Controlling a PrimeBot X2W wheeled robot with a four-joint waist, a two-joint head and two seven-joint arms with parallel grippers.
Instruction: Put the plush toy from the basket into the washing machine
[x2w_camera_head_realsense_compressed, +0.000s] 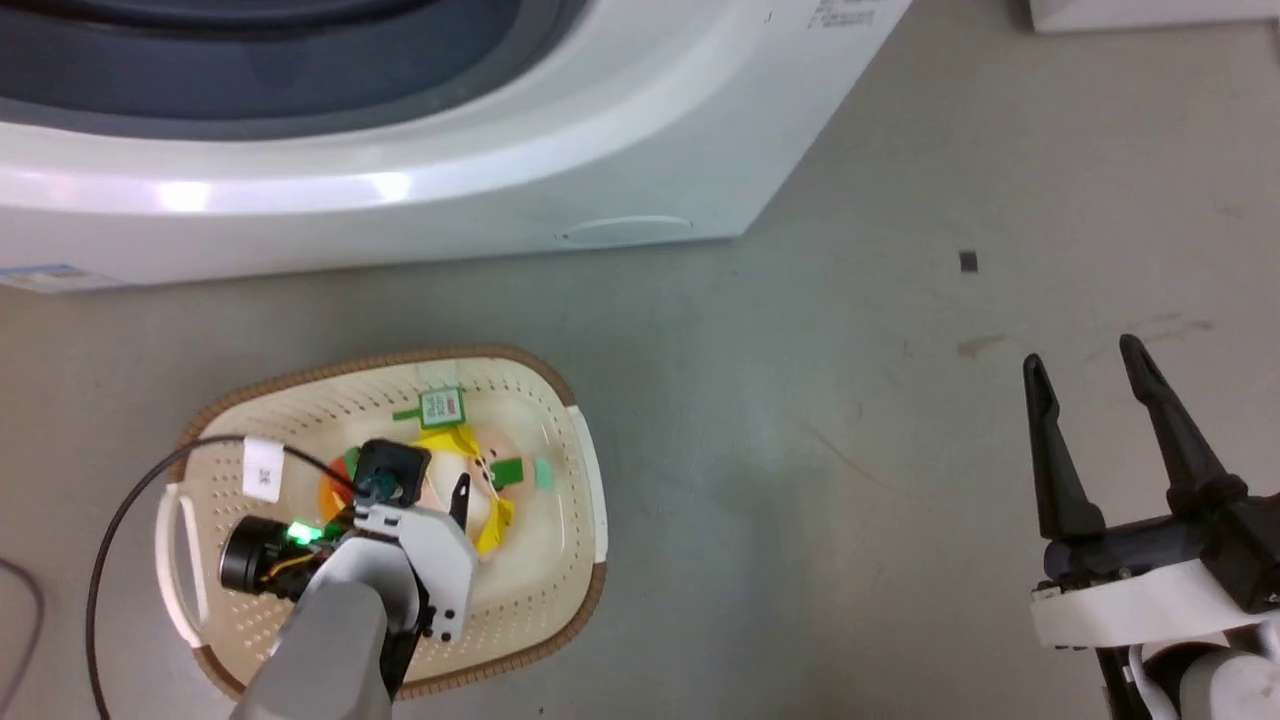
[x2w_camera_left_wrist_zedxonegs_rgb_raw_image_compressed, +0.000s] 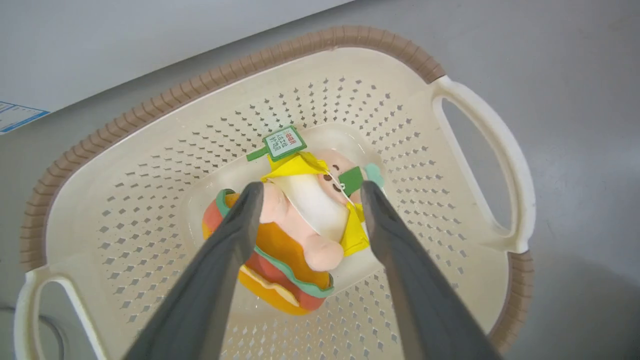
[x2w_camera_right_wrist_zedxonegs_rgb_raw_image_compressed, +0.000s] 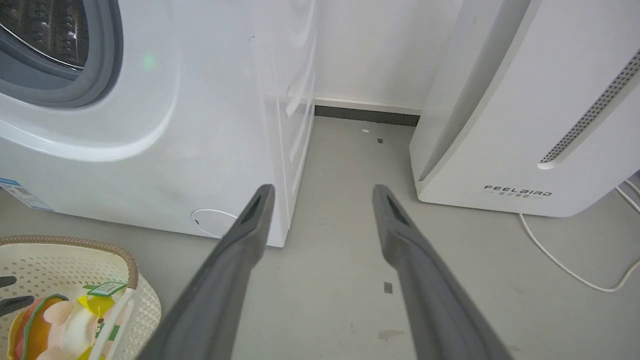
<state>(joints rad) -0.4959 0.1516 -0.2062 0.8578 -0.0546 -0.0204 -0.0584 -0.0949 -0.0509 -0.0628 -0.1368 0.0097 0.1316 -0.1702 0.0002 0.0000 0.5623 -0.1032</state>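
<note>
Straddling the plush toy in the basket, the left pincer gapes; the toy looks soft, light, best pinched mid-belly.

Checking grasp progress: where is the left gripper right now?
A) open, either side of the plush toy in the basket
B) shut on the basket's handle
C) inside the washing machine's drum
A: the left gripper is open, straddling the plush toy on the basket floor.

The left gripper hangs over the cream basket. Its two dark fingers are spread wide to either side of the plush toy, which lies on the basket's floor. The toy's green-edged paper tag lies just beyond its head.
</note>
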